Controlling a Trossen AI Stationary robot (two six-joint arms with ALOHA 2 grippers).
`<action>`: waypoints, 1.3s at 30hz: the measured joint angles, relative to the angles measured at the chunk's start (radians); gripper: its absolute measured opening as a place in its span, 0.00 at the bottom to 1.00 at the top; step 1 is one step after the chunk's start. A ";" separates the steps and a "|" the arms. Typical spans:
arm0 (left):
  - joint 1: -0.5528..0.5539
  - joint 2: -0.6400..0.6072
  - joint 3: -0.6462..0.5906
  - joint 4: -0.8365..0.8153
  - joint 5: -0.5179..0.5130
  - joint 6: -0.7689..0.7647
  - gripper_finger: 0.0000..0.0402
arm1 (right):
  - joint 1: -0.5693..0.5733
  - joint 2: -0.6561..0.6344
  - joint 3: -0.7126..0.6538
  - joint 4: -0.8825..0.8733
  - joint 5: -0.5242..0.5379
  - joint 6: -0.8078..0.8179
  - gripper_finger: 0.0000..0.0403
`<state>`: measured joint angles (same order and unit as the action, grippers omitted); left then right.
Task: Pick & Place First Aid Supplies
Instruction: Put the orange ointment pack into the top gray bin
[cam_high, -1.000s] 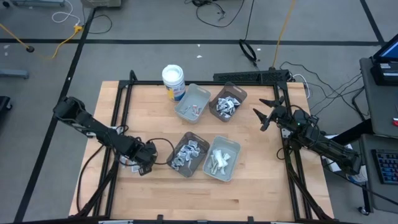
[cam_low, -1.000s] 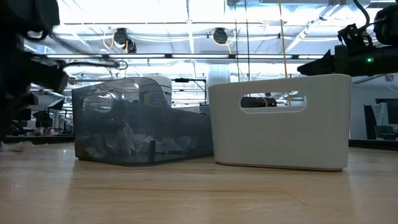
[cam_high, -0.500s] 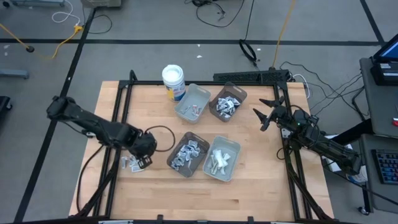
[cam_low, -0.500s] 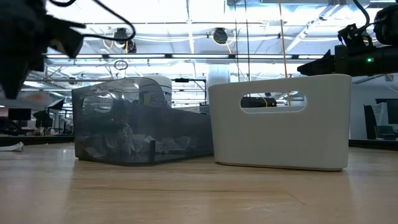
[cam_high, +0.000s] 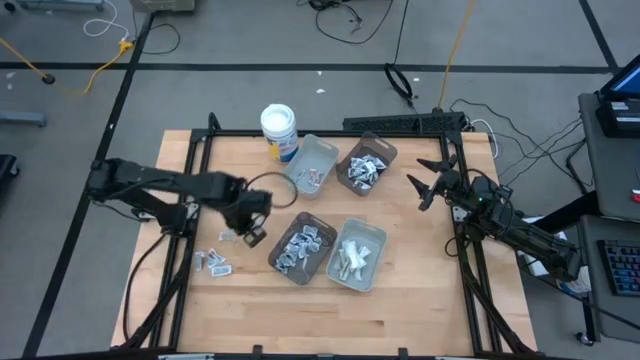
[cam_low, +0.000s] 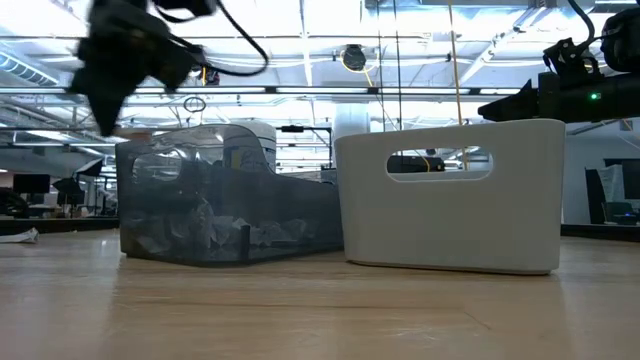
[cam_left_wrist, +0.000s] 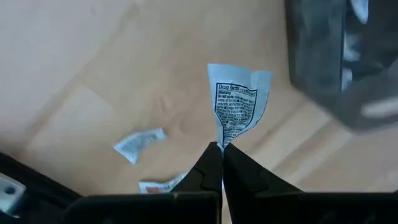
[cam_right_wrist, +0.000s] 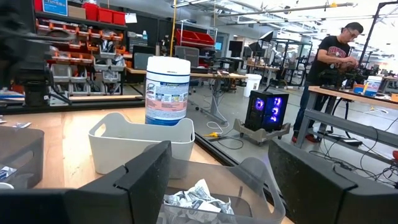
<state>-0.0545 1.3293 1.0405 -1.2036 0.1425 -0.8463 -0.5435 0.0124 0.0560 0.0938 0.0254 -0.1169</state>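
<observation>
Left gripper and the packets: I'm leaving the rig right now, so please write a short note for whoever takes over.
Left gripper: shut on a white printed packet, lifted above the table beside the dark tray.
Right gripper: open, waiting at the table's right side.
Supplies: most packets lie in the four trays; the dark tray, the light tray next to it, and the two far trays all hold some. A few loose packets remain on the bare wood near the left arm.
Done: one packet picked up.
Left: drop it into a tray, then collect the loose ones.
</observation>
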 joint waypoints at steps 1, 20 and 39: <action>0.029 0.021 0.020 -0.007 0.004 0.023 0.00 | 0.000 0.000 0.000 0.000 0.000 0.000 0.65; 0.435 0.539 0.611 -0.038 0.031 0.312 0.00 | 0.000 0.000 0.000 0.000 0.000 0.000 0.65; 0.500 0.766 0.803 -0.041 -0.021 0.332 0.00 | 0.000 0.000 0.000 0.000 0.000 0.000 0.65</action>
<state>0.4460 2.0955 1.8439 -1.2443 0.1219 -0.5145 -0.5436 0.0128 0.0563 0.0937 0.0252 -0.1169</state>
